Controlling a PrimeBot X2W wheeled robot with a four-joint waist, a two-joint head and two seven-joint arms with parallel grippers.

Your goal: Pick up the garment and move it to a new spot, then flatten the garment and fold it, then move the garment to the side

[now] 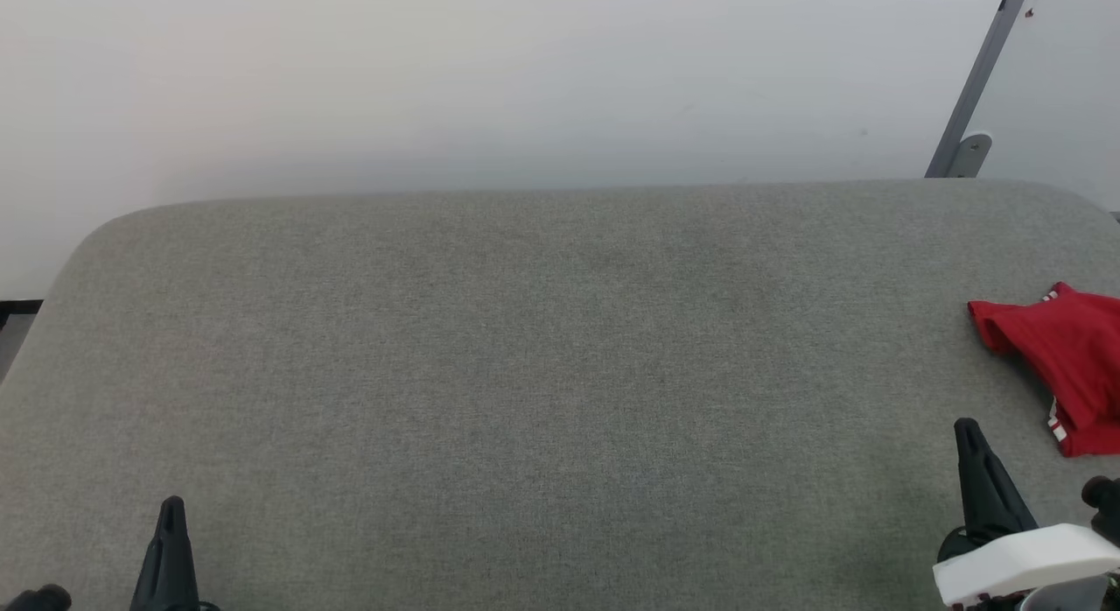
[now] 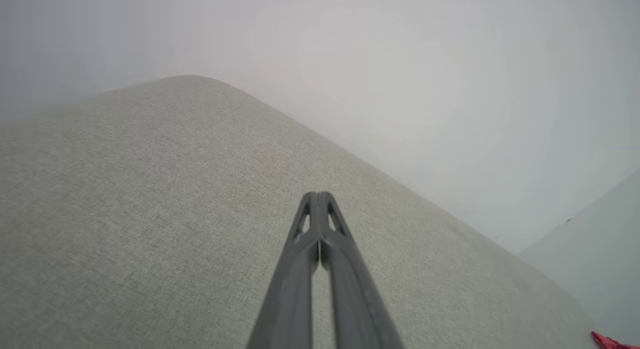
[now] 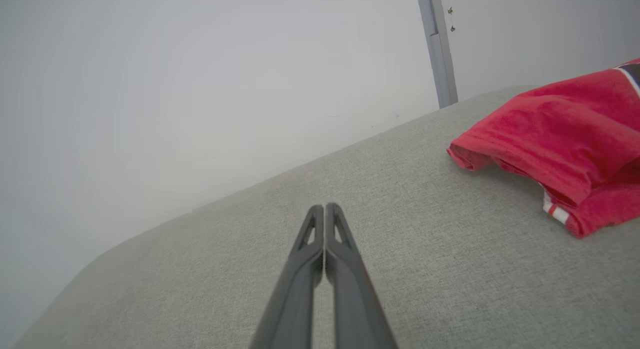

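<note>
**Item:** red soft-fabric T-shirt with red-and-white striped trim (image 1: 1063, 366), bunched in a compact heap at the right edge of the grey fabric-covered table (image 1: 525, 331).
**Stage:** not settled. The heap fits either a garment awaiting pickup or one loosely folded and already set aside, so no technique is prescribed.
**Right gripper** (image 1: 966, 429): clenched, empty. The garment is found at 2 o'clock, near but not touched.
**Left gripper** (image 1: 172, 504): clenched, empty. The garment is found at 3 o'clock, well apart.
</note>
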